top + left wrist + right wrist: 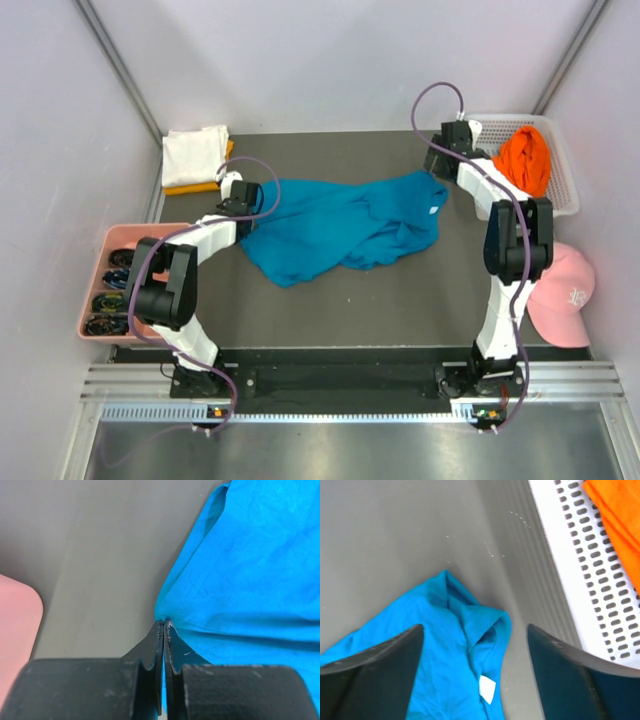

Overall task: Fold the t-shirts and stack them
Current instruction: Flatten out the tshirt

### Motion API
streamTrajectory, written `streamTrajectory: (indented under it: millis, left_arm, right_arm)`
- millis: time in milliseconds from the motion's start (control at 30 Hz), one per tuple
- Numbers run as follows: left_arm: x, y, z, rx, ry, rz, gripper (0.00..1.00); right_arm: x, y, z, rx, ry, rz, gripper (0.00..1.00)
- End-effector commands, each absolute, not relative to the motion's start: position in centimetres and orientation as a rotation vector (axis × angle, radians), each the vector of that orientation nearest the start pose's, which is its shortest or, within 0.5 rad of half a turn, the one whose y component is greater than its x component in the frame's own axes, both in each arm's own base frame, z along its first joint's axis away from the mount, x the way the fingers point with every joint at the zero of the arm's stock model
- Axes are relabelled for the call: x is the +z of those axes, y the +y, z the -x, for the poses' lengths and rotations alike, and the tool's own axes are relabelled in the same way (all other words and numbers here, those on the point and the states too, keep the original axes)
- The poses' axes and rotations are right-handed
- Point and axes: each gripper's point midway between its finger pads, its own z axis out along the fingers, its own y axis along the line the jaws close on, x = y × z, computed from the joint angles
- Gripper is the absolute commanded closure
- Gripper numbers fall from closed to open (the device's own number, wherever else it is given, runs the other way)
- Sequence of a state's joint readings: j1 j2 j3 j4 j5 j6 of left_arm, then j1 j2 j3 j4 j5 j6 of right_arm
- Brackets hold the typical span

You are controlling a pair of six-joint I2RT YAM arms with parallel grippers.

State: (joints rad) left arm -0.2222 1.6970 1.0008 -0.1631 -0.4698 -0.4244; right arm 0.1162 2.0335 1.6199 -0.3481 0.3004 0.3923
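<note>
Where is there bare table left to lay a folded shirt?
Bare table lies between the teal shirt and the near edge, and behind it between the white shirt and the basket. Sides are crowded: tray left, cap right.

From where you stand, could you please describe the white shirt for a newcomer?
Go to the table's far left corner, beyond the pink tray. There the white shirt lies folded atop a yellow-orange one. It alone is white; the nearby teal shirt is crumpled.
</note>
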Motion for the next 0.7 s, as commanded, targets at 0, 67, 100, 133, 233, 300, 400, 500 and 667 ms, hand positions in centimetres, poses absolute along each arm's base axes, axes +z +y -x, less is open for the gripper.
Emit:
streamTrajectory:
  millis: [0, 67, 100, 133, 233, 300, 400, 500, 667]
  left_arm:
    - [8.5, -2.0, -42.0, 0.260, 2.216, 0.463, 1.00]
    - [8.4, -2.1, -42.0, 0.255, 2.215, 0.464, 1.00]
    - [8.3, -2.1, -42.0, 0.255, 2.219, 0.463, 1.00]
    - [8.3, -2.2, -42.1, 0.252, 2.219, 0.462, 1.00]
    - [8.2, -2.3, -42.1, 0.242, 2.222, 0.462, 1.00]
    - [8.1, -2.4, -42.1, 0.235, 2.226, 0.461, 1.00]
    - [8.0, -2.5, -42.1, 0.230, 2.230, 0.456, 1.00]
    - [7.9, -2.6, -42.1, 0.226, 2.233, 0.457, 1.00]
    - [8.0, -2.6, -42.0, 0.220, 2.232, 0.455, 1.00]
  right_arm:
    - [13.8, 1.4, -53.5, -0.116, 2.183, -0.481, 0.13]
    - [13.1, 1.7, -52.1, -0.083, 2.200, -0.488, 0.13]
    - [14.4, 2.1, -51.4, -0.042, 2.185, -0.484, 0.13]
    - [14.1, 2.5, -50.7, -0.018, 2.197, -0.481, 0.13]
    - [12.7, 4.1, -48.0, 0.087, 2.247, -0.483, 0.14]
    - [11.0, 5.3, -46.0, 0.118, 2.294, -0.476, 0.16]
    - [10.2, 6.5, -43.8, 0.131, 2.327, -0.455, 0.17]
    - [9.6, 8.0, -42.5, 0.174, 2.346, -0.428, 0.20]
    - [7.7, 9.0, -41.6, 0.210, 2.380, -0.412, 0.36]
